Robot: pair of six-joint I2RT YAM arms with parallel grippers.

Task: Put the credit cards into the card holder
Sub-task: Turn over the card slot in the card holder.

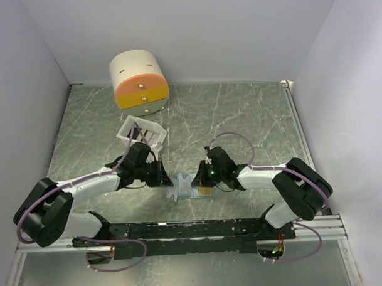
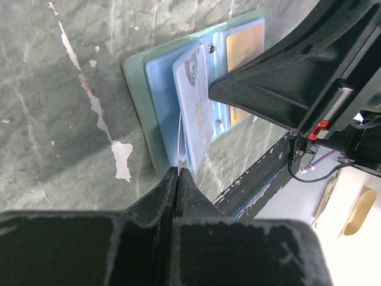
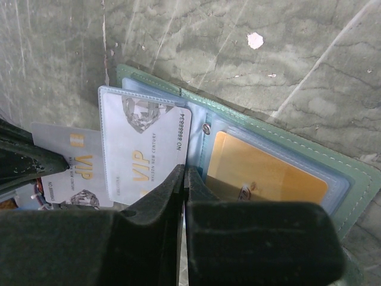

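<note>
1. The left fingers [image 2: 177, 171] pinched a loose VIP card [image 3: 65, 156]. The right fingers [image 3: 184, 171], pressed together, sat on the open card holder [image 2: 141, 98] between both.
2. Risk: that card could snag the sleeved VIP card [image 3: 146, 149] and buckle or slip.
3. The orange card [image 3: 262, 173] lay pocketed beyond the right fingers. The white box [image 1: 142, 133] stood behind the left fingers, obstructing nothing.

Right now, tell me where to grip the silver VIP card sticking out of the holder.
Pinch the silver VIP card by its bare end jutting past the clear sleeve, coming in from the side nearest the orange card. The rest is hidden by that sleeve, leaving only that end free.
</note>
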